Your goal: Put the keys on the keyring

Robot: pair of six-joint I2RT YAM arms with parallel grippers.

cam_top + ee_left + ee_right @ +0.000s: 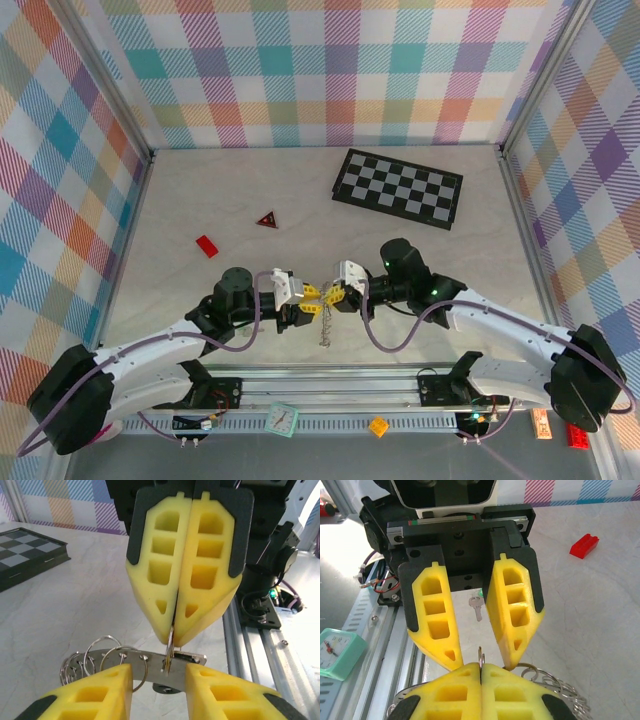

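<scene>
- Keyring (125, 657) hangs from our right gripper (172, 639), pinched by one thin loop; we judge a slip would drop it.
- Our left gripper (159, 680) gapes empty; a key (476, 606) lies by the surface's near edge.

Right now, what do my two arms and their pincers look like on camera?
The left arm and right arm have white links, black joints and looping purple cables; a green light glows on the right one. The left pincer and right pincer carry tapered yellow fingers with square cut-outs on black backing.
</scene>
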